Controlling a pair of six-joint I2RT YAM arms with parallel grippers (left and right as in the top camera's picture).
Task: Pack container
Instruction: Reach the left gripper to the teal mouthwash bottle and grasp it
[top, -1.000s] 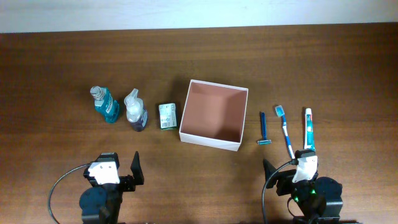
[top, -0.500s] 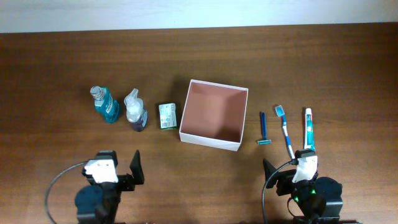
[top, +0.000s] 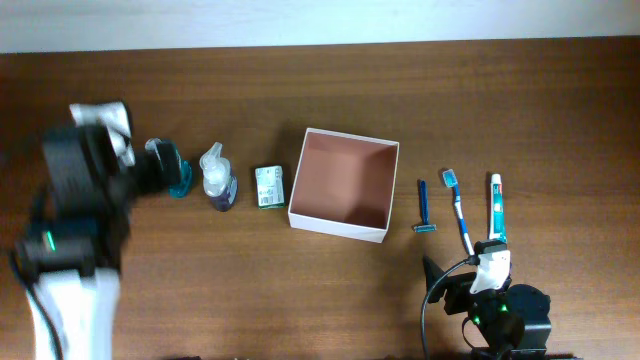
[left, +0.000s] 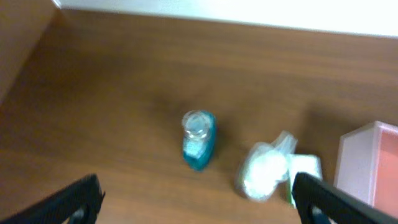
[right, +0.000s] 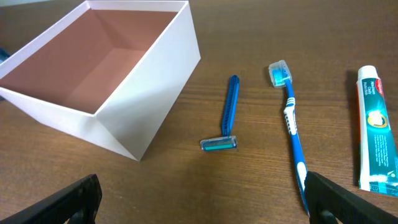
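Views from overhead put your container (top: 340, 186) mid-table, razor (top: 424, 208) at its 3 o'clock, green-white packet (top: 268, 187) at 9. Left wrist: your left gripper (left: 196, 194) spreads wide, mouthwash bottle (left: 198, 140) at 12. Right wrist: right gripper (right: 202, 186) likewise agape, container at 10.

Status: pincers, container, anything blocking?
Left pincer open, near mouthwash bottle. Right pincer open, empty, facing razor. Container empty, upright. Nothing over its opening.

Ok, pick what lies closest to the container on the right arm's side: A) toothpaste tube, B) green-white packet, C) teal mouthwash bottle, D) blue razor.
D: the blue razor lies just off the container's right wall, with the toothbrush and toothpaste tube farther out.
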